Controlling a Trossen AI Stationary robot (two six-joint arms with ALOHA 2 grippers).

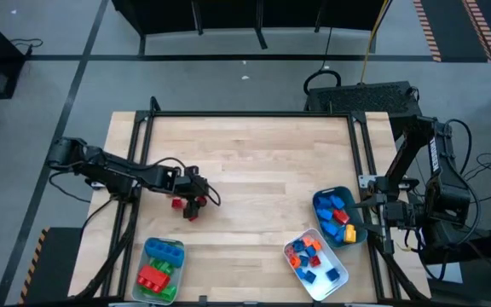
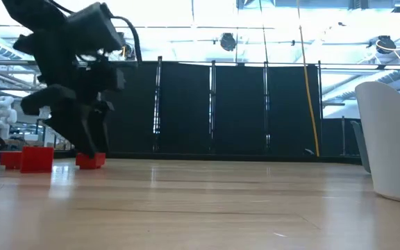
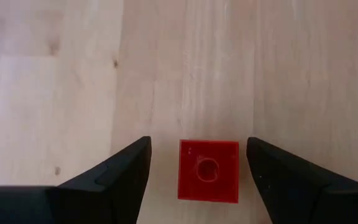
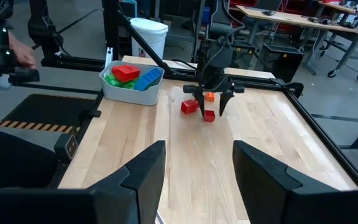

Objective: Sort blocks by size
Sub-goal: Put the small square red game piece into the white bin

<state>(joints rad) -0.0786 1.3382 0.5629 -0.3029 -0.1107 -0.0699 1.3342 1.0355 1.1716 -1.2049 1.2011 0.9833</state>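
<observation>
A small red cube (image 3: 208, 172) with one stud sits on the wooden table (image 1: 254, 162). My left gripper (image 1: 196, 205) is lowered over it, slanting down and open. One finger (image 3: 126, 168) stands on each side of the cube, with a gap on both sides. A second red block (image 2: 37, 158) lies just beside it, and an orange block (image 4: 209, 96) lies behind the gripper. My right gripper (image 4: 197, 180) waits open above the table's right edge with nothing between its fingers.
A tray (image 1: 162, 271) at the near left holds green, blue and red blocks. A blue tray (image 1: 337, 217) and a white tray (image 1: 315, 263) at the near right hold blue, red and orange blocks. Bare wood lies across the table's middle and far side.
</observation>
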